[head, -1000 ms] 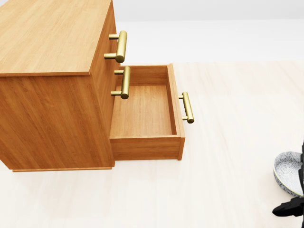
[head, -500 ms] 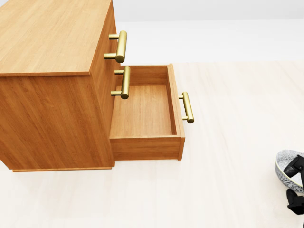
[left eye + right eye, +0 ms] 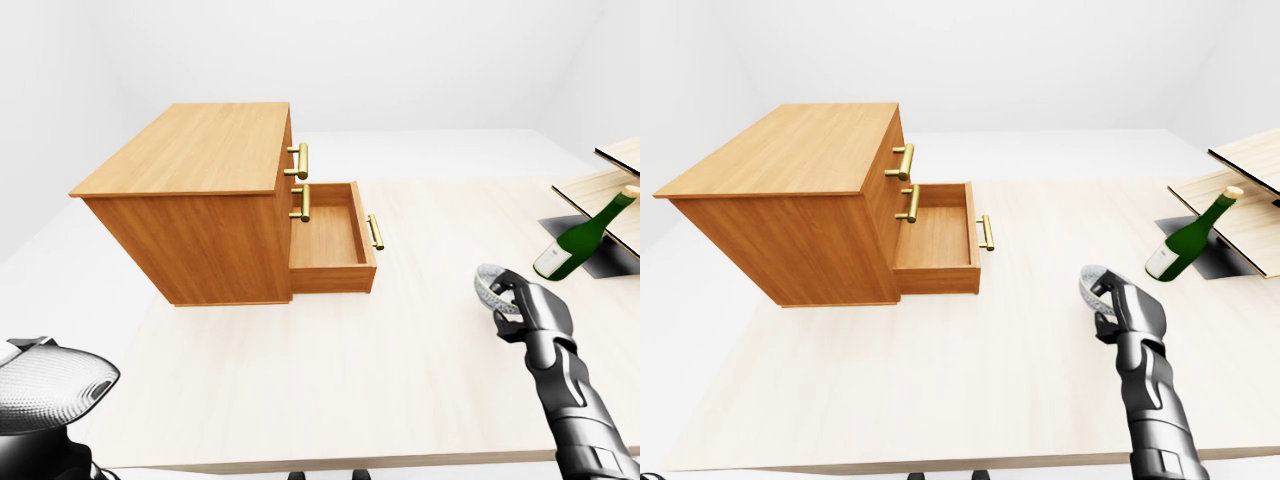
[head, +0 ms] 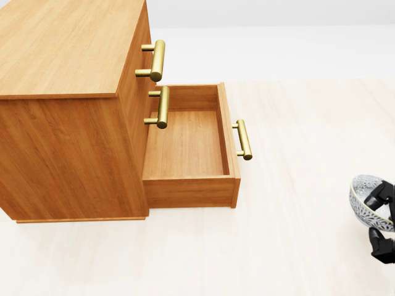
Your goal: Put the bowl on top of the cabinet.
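A wooden cabinet (image 3: 200,150) with brass handles stands at the left of the table, and its lower drawer (image 4: 188,142) is pulled out and empty. The patterned grey-white bowl (image 3: 488,282) is tilted on edge above the table, well right of the cabinet. My right hand (image 3: 507,299) is shut on its rim, with dark fingers (image 4: 378,196) over the rim at the right edge of the head view. My left hand does not show.
A green bottle (image 3: 578,240) leans against wooden boards (image 3: 600,185) at the far right, on a dark mat. The table's near edge (image 3: 350,462) runs along the bottom. A grey meshed part of my body (image 3: 50,385) fills the lower left corner.
My right hand has closed on the bowl's rim, tipped it up and carried it slightly left and higher in the head view. The cabinet and camera have not moved.
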